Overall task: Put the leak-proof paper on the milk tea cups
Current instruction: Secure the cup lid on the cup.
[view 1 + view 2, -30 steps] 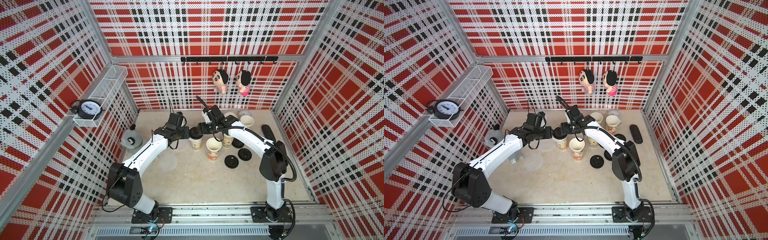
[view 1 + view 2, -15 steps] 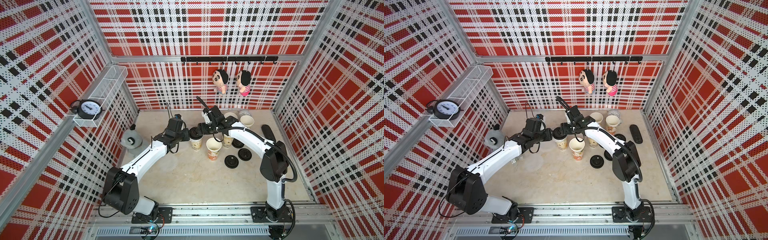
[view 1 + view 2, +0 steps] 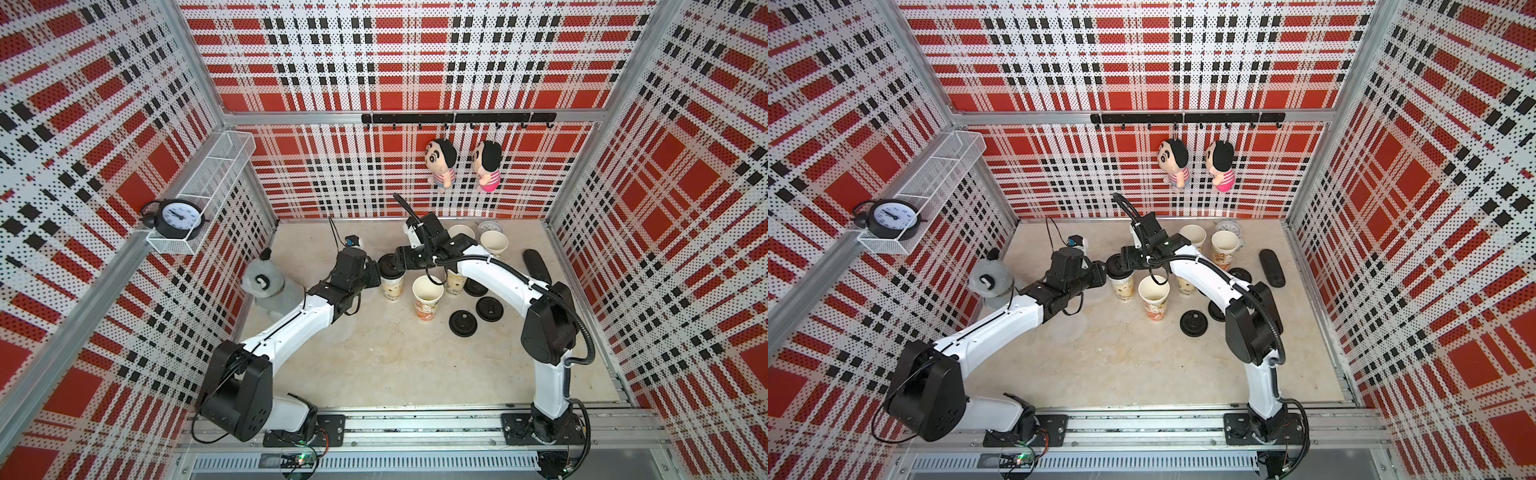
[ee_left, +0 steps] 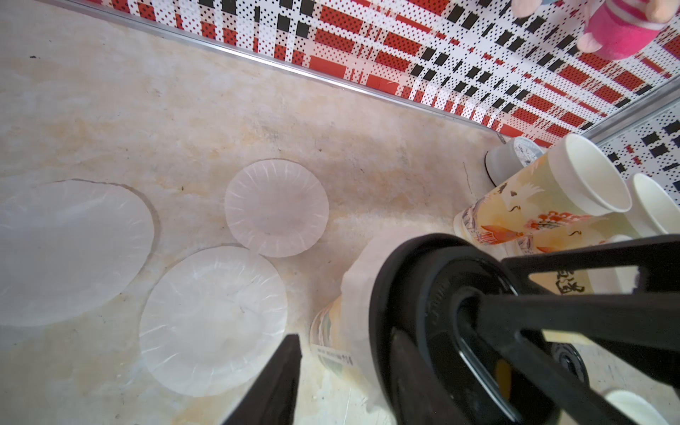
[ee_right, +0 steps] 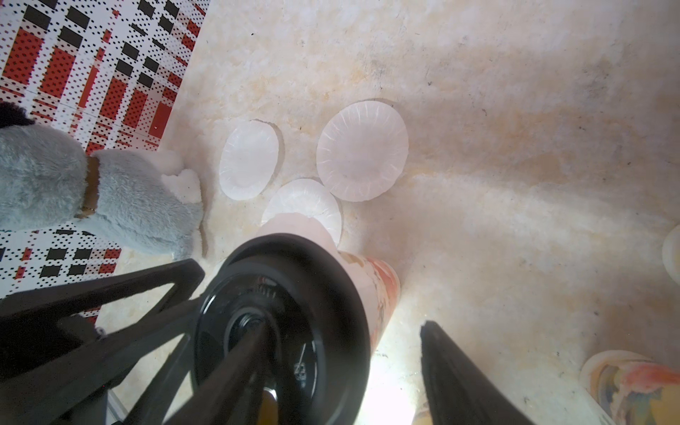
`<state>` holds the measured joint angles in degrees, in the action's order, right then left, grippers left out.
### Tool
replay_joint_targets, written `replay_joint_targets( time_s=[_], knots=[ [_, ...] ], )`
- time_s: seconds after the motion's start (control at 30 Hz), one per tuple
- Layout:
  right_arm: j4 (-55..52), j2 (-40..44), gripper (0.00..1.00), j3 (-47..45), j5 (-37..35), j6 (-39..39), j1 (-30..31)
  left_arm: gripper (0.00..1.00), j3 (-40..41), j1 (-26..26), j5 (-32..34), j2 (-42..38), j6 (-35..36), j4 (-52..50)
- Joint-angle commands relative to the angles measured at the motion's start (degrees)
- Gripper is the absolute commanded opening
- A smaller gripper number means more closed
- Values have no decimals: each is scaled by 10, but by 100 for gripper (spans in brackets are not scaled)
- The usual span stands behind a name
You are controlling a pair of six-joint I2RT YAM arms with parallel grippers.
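Black lid [image 4: 423,294]: sits on the cup [image 3: 391,286] mid-tabletop, paper [image 4: 358,279] trapped beneath.
Left gripper [image 3: 374,273]: has sunk closer, fingers apart, gripping nothing.
Right gripper [image 3: 397,264]: unmoved, fingers apart over the lid.
Spare sheets [image 4: 213,320]: three near the left edge; other cups [image 3: 427,289] bare.

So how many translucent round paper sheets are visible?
4. Three sheets lie flat on the beige table; one covers a printed paper cup under a black round lid. Stacked ones may hide.
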<state>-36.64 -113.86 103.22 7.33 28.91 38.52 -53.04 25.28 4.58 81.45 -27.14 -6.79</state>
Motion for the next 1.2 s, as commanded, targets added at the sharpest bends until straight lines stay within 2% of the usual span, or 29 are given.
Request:
replay_joint_targets(
  time_s=[0.0,0.3,0.47,0.6,0.83,1.0,1.17],
  knots=[
    [-91,-28,68,-28,-19,-6,9,44,52,21,-42,59,8,-106],
    [-96,-29,67,-28,-21,-5,9,44,93,23,-41,60,-6,-79],
    [-98,-29,67,-28,-22,-5,9,44,82,26,-40,60,-4,-83],
    [-99,-28,67,-30,-27,-3,8,49,31,25,-28,67,10,-108],
    [-100,-25,67,-31,-30,3,7,60,-104,16,-15,102,46,-154],
    [-100,-24,67,-32,-29,5,7,62,-172,8,-18,124,57,-167],
    [-98,-23,67,-32,-24,6,7,62,-193,5,-18,122,57,-175]
  ],
)
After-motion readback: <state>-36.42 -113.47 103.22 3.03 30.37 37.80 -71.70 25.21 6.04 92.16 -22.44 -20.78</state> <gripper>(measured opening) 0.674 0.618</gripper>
